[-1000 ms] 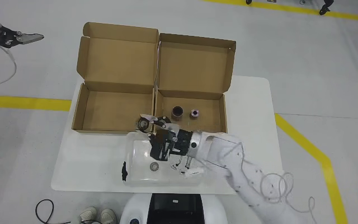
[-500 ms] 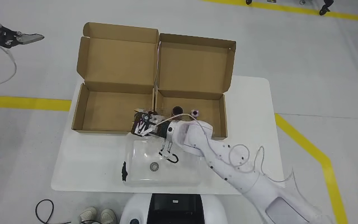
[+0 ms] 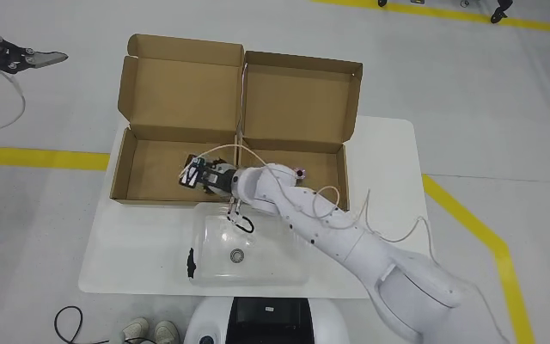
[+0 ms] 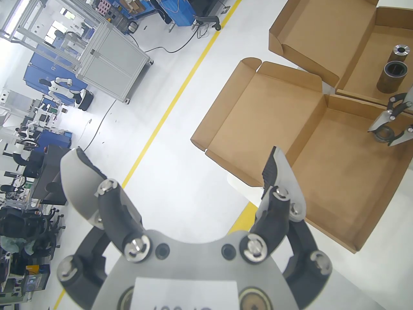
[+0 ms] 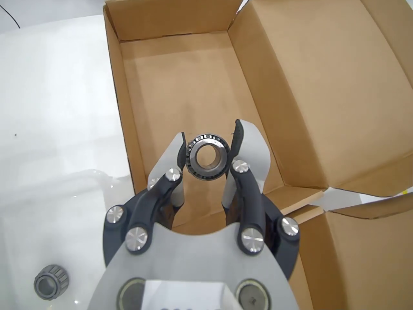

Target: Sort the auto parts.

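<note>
Steel bearing clamped in right claw, apparently above the cardboard box.

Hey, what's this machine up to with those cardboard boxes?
It's sorting metal auto parts. The right gripper is clamped on a ring-shaped bearing and holds it over the left cardboard box. The neighbouring box already has two cylinders standing in it. A second bearing lies in the clear tray. The left gripper is open, holding nothing, off to the side over the floor.
</note>
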You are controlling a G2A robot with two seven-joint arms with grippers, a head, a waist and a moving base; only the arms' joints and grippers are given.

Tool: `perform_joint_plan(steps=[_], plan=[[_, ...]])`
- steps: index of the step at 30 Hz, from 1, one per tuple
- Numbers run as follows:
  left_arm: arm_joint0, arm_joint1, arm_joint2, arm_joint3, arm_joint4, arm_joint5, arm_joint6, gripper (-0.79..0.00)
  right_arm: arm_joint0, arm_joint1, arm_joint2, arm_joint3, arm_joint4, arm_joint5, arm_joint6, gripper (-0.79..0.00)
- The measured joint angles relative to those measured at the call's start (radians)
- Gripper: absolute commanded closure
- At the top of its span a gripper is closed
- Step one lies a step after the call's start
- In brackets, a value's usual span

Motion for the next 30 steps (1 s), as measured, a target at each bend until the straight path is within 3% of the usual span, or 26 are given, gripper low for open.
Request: perform_joint_plan(steps=[5,6,7,15,20,25,30], plan=[[0.000,0.000,0.000,0.000,0.000,0.000,0.000,-0.785,0.046,-0.061,-0.022,0.120,0.026,0.003,0.008,-0.151],[0.000,0.000,0.000,0.000,0.000,0.000,0.000,-0.785,0.052,-0.071,-0.025,0.140,0.030,0.003,0.011,-0.234],[0.000,0.000,0.000,0.000,0.000,0.000,0.000,-0.785,0.058,-0.081,-0.028,0.159,0.034,0.000,0.012,-0.268],[0.000,0.000,0.000,0.000,0.000,0.000,0.000,-0.785,0.091,-0.147,-0.037,0.301,0.046,-0.018,-0.037,-0.296],[0.000,0.000,0.000,0.000,0.000,0.000,0.000,-0.785,0.103,-0.164,-0.030,0.329,0.033,-0.039,-0.092,-0.323],[0.000,0.000,0.000,0.000,0.000,0.000,0.000,-0.785,0.101,-0.155,-0.016,0.288,-0.002,-0.067,-0.147,-0.326],[0.000,0.000,0.000,0.000,0.000,0.000,0.000,-0.785,0.067,-0.117,0.014,0.164,-0.058,-0.077,-0.148,-0.336]])
